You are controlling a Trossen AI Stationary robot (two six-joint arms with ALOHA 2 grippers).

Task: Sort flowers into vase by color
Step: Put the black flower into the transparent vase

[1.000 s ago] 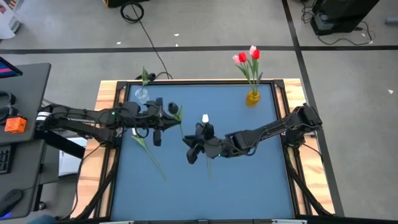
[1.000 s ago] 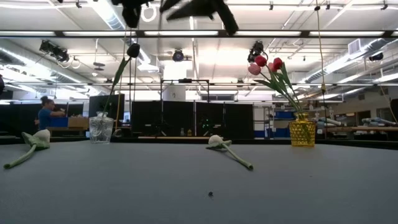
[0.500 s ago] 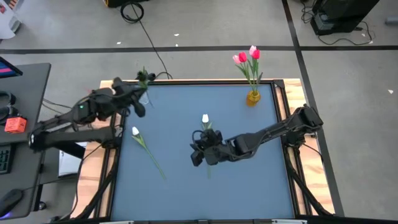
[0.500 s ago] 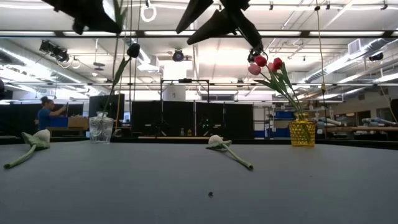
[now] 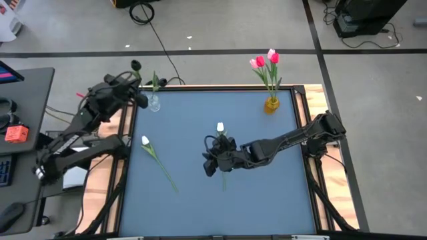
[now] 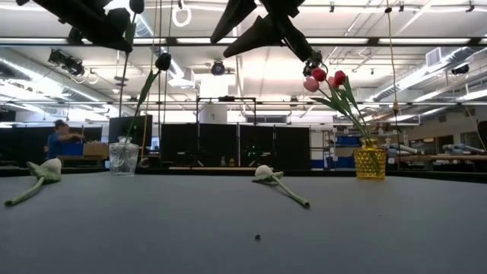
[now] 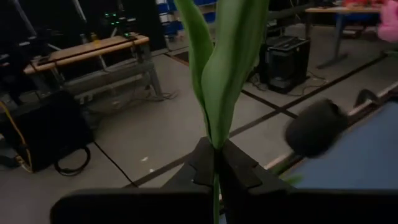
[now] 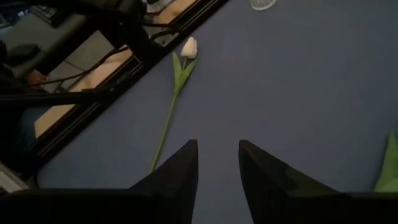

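- Right now the left claw (image 5: pixel 131 85) is clenched on a dark-headed flower (image 5: pixel 136 65) by its stem, held up beside the far-left corner of the counter (image 5: pixel 267 193) — just beside the clear glass vase (image 5: pixel 154 103), which already has one dark flower in it.
- So the step in hand looks like dropping this flower in with its match; next the stem end must be lined up over the vase mouth and lowered.
- Meanwhile the right claw (image 5: pixel 217 159) hangs mid-counter, fingers apart and gripping nothing, over a white flower (image 5: pixel 220 128) lying flat.
- Another white flower (image 5: pixel 145 141) lies nearer the left side.
- Red and pink flowers (image 5: pixel 265 61) stand in the yellow vase (image 5: pixel 271 104) — far right.
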